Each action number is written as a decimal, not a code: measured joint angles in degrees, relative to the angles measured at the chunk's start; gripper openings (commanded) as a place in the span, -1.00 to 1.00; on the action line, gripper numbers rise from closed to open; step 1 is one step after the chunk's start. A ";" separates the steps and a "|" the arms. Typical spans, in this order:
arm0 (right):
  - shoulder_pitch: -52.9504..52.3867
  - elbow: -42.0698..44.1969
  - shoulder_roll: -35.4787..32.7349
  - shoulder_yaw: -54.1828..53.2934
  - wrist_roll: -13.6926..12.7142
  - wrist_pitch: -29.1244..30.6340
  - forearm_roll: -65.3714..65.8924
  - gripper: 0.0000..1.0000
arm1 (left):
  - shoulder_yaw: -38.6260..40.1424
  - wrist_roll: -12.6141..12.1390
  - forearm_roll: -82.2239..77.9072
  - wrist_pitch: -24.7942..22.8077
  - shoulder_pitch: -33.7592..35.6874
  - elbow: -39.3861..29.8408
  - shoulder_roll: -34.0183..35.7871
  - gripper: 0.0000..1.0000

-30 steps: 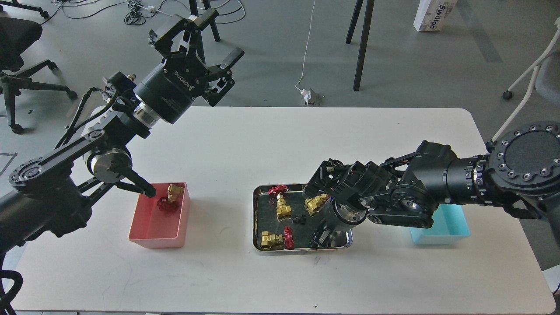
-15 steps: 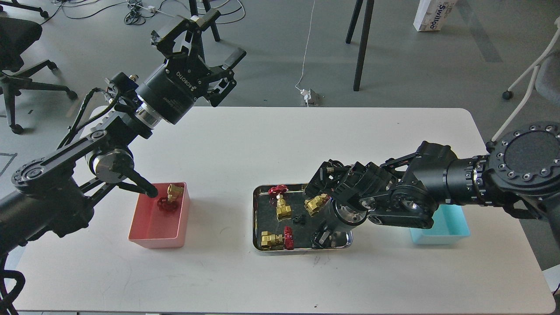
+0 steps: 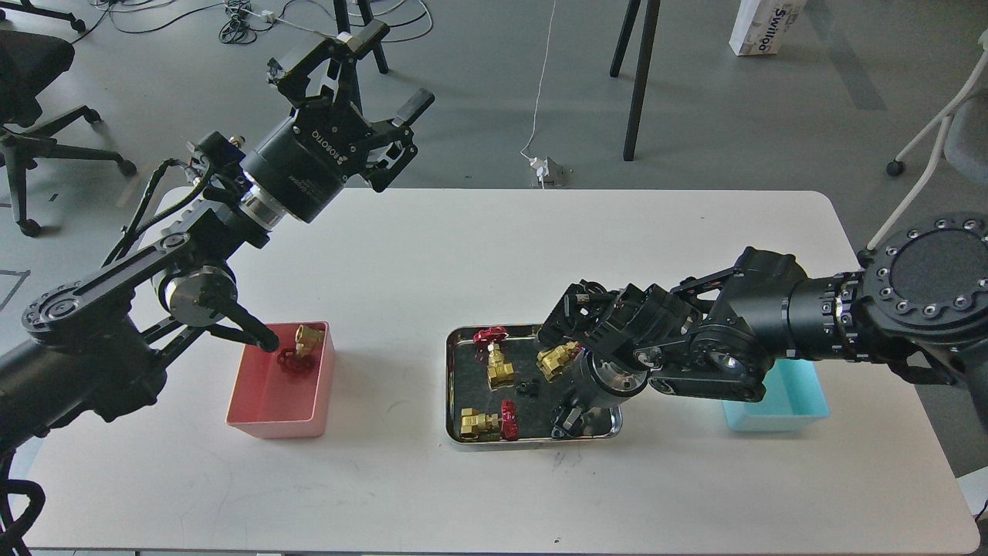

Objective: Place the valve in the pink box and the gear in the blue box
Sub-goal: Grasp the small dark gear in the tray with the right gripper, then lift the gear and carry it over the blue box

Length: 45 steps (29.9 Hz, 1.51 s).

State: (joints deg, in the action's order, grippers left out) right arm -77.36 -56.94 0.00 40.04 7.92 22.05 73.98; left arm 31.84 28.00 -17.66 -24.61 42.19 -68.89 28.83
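One valve [image 3: 302, 347] lies in the pink box [image 3: 266, 407] at the table's left. Three more valves [image 3: 499, 367] [image 3: 557, 360] [image 3: 485, 423] lie in the steel tray [image 3: 451, 386], with a small black gear [image 3: 527, 387] between them. My left gripper [image 3: 361, 76] is open and empty, raised high past the table's far edge. My right gripper [image 3: 567, 421] points down into the tray's front right corner. It is dark, so its fingers cannot be told apart. The blue box [image 3: 795, 401] sits at the right, partly hidden by my right arm.
The white table [image 3: 432, 255] ends just short of my left gripper. Office chair bases [image 3: 46, 147], black stand legs [image 3: 637, 85] and cables lie on the floor beyond it. My left arm's elbow hangs over the pink box's left rim.
My left gripper has stayed in place, still open. My right gripper has shifted only a little over the tray. The valves and gear have not moved.
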 measured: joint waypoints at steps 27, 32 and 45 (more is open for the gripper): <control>-3.51 -2.82 -0.11 -2.28 0.45 0.02 -0.70 -0.85 | 0.14 0.00 0.00 0.00 -0.23 0.05 -0.77 0.64; -6.98 -7.21 -8.13 -6.41 0.46 0.00 -0.72 -0.85 | 0.02 0.00 0.00 0.00 -0.23 0.22 -1.30 0.64; -6.85 -15.39 -42.58 -10.88 0.72 -0.13 1.09 -0.84 | -0.17 0.00 0.00 0.01 -0.18 0.52 -3.47 0.64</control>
State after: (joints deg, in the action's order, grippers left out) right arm -84.20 -72.33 -42.58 29.16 8.64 21.92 75.06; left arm 31.67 28.00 -17.66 -24.60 42.02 -68.37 25.36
